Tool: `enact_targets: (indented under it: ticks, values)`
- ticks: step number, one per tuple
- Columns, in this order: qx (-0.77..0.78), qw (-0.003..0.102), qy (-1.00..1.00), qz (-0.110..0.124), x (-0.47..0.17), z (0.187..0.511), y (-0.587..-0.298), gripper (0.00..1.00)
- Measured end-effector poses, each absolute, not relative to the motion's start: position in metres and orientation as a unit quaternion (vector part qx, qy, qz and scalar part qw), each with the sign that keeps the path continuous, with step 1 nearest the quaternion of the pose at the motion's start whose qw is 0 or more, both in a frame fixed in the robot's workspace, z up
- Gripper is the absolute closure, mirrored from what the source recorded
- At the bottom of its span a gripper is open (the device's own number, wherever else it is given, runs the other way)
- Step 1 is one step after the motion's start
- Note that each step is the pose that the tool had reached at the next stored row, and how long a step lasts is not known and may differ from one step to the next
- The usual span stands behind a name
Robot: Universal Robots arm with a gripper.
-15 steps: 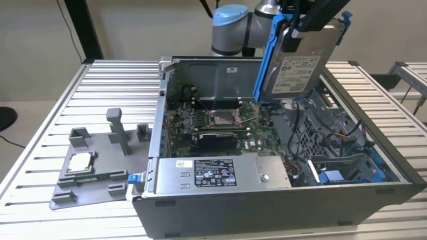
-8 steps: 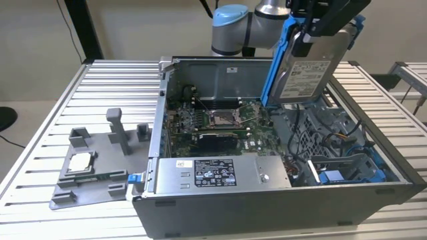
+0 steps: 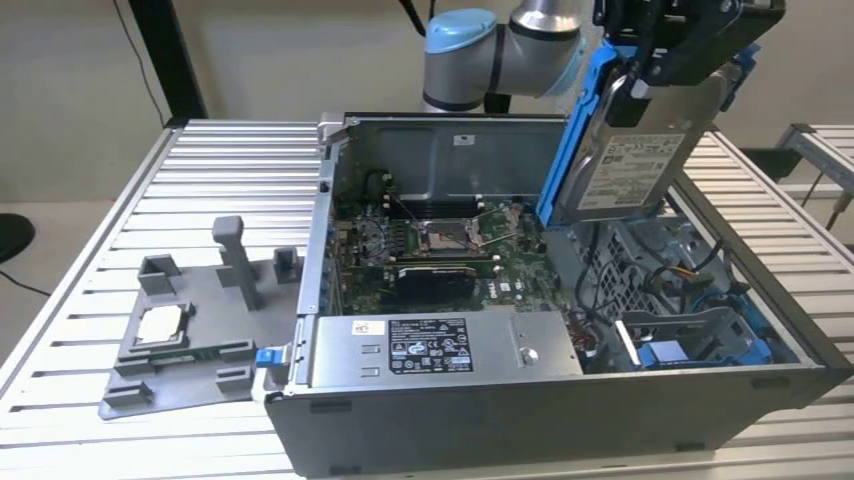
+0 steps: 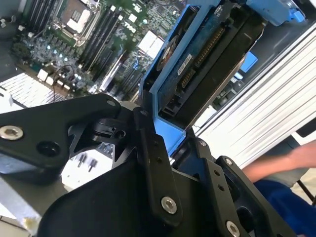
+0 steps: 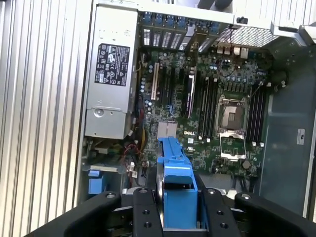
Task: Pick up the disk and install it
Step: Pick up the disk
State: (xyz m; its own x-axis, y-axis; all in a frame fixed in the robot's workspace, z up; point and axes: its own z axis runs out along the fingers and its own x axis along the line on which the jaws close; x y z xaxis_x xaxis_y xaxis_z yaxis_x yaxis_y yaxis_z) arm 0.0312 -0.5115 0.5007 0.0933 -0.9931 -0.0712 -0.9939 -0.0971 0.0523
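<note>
Your gripper [image 3: 663, 78] is clamped on the disk [image 3: 630, 160], holding its upper end. In the first wrist view the fingers [image 5: 144, 217] bracket the blue carrier frame [image 5: 177, 182].

The disk hangs over the open computer case [image 3: 534, 415] and appears clear of it. In the exterior view its long axis is steep, running 1 to 7 o'clock, with the label facing the camera.

The drive cage [image 3: 694, 335] lies at about 5 o'clock from the disk's lower end, near but apart.

Labels on the disk [image 3: 630, 165] and power supply [image 3: 441, 347] seem illegible.
</note>
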Motion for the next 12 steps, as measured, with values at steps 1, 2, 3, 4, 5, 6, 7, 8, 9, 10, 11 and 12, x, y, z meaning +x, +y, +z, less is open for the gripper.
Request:
enact_targets:
  ticks: [1, 2, 3, 4, 5, 6, 7, 8, 9, 10, 11, 12]
  values:
    - [-0.739, 0.005, 0.672, 0.044, 0.032, 0.501, -0.513, 1.0]
    - [-0.739, 0.005, 0.672, 0.044, 0.033, 0.501, -0.515, 1.0]
    - [-0.739, 0.005, 0.672, 0.044, 0.034, 0.501, -0.517, 1.0]
    - [-0.739, 0.005, 0.672, 0.044, 0.035, 0.501, -0.519, 1.0]
    - [-0.739, 0.005, 0.672, 0.044, 0.036, 0.501, -0.521, 1.0]
    - [-0.739, 0.005, 0.672, 0.044, 0.037, 0.501, -0.523, 1.0]
    - [-0.739, 0.005, 0.673, 0.044, 0.038, 0.501, -0.525, 1.0]
    - [-0.739, 0.005, 0.673, 0.044, 0.039, 0.501, -0.527, 1.0]
    - [-0.739, 0.004, 0.673, 0.044, 0.039, 0.501, -0.529, 1.0]
    - [-0.738, 0.005, 0.673, 0.044, 0.04, 0.501, -0.531, 1.0]
    - [-0.738, 0.005, 0.673, 0.044, 0.041, 0.501, -0.533, 1.0]
    - [-0.738, 0.005, 0.673, 0.044, 0.042, 0.501, -0.535, 1.0]
